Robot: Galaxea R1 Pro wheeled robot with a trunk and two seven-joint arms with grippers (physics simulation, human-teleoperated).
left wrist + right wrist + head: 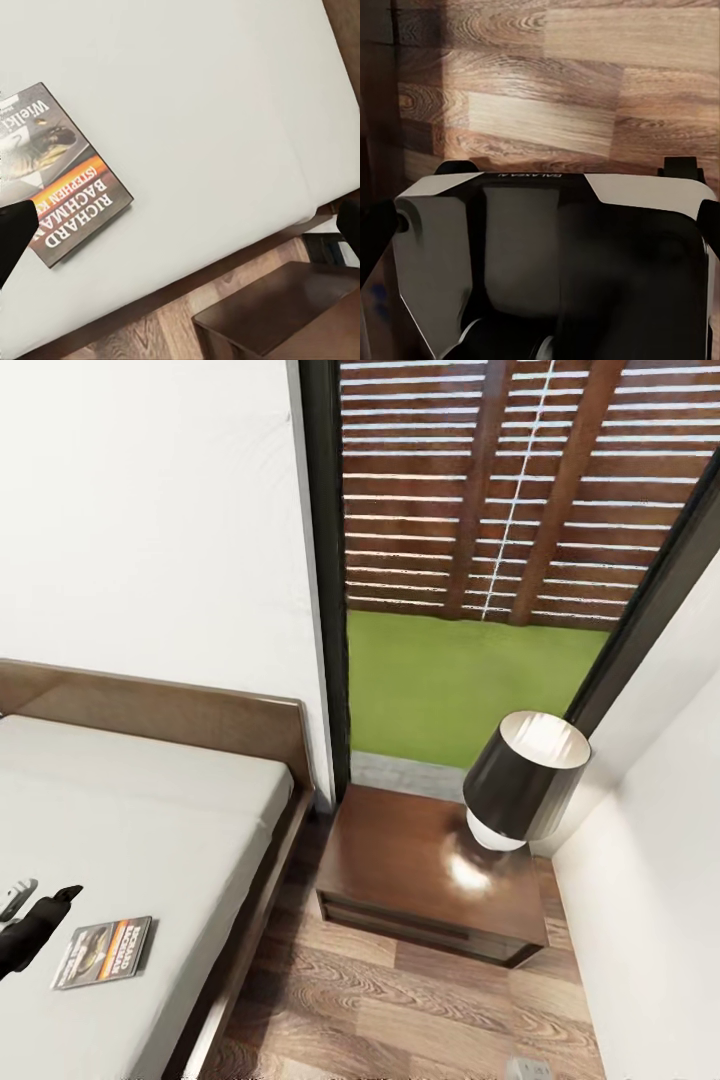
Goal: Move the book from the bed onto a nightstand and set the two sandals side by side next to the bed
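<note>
The book [103, 950] lies flat on the off-white mattress of the bed [150, 810], near its right-hand edge. Its orange band and "RICHARD BACHMAN" lettering face up in the left wrist view [64, 187]. My left gripper [45, 898] hovers just left of the book, open, with nothing between its fingers [15, 236]. The nightstand [420, 860] stands right of the bed under the window, and its dark top [277, 315] shows past the mattress edge. My right gripper [540, 232] hangs open over the wood floor. The sandals are out of view.
A black-shaded lamp [525, 780] takes up the nightstand's right half, leaving its left half bare. A strip of plank floor [400, 1000] runs between bed frame and nightstand. White walls close in on the right. My own white and black base [547, 255] sits under the right gripper.
</note>
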